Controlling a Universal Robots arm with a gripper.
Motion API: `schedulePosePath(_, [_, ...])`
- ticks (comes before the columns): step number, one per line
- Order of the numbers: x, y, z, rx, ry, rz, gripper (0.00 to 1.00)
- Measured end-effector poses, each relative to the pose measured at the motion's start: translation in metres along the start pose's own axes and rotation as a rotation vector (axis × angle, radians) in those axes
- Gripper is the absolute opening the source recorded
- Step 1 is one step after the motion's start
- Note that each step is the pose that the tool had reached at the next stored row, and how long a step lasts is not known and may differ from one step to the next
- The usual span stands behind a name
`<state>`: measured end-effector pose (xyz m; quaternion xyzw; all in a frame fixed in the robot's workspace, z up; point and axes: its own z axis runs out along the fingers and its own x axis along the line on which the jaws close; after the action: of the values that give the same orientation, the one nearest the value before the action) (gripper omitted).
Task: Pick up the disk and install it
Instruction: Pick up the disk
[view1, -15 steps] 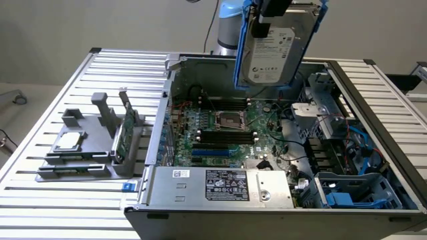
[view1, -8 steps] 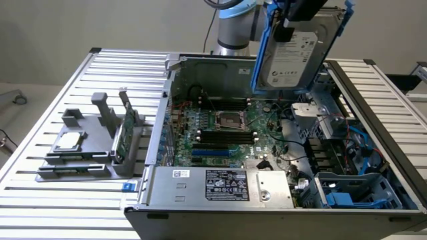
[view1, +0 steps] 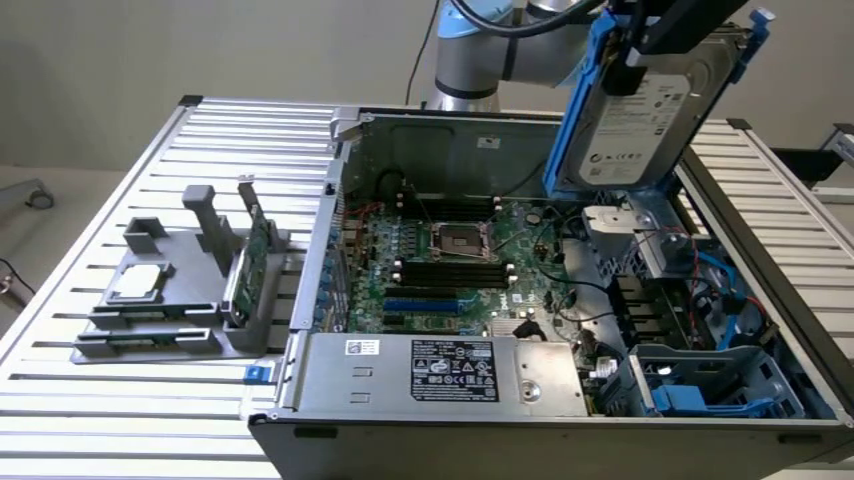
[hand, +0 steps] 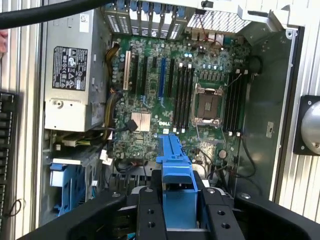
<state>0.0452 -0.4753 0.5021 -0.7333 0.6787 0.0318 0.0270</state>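
Observation:
The disk (view1: 643, 120), a silver-grey drive with a white label in a blue carrier frame, hangs tilted and nearly upright above the back of the open computer case (view1: 441, 130), on the exterior view's right. My gripper (view1: 638, 55) is shut on its upper edge. In the wrist view, black fingers (hand: 150, 212) press on either side of the disk's blue frame (hand: 175, 160), which points down toward the motherboard (hand: 165, 95). The disk touches nothing in the case.
The case lies open on a slatted aluminium table (view1: 160, 420). Inside are the power supply (view1: 441, 370), a blue drive cage (view1: 707, 385) and cables. On the exterior view's left, a grey holder (view1: 147, 335) carries a square chip (view1: 140, 283) and an upright green card (view1: 254, 265).

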Motion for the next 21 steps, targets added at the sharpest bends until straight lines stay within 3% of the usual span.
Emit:
schedulePosePath(3, [0.006, -0.0074, -0.0004, 0.0000, 0.0000, 0.000, 0.33])
schedulePosePath(7, [0.015, -0.0111, -0.0005, 0.0003, 0.0001, 0.000, 0.33])
schedulePosePath(21, [0.037, -0.0099, -0.0018, 0.0049, 0.0000, 0.055, 0.33])
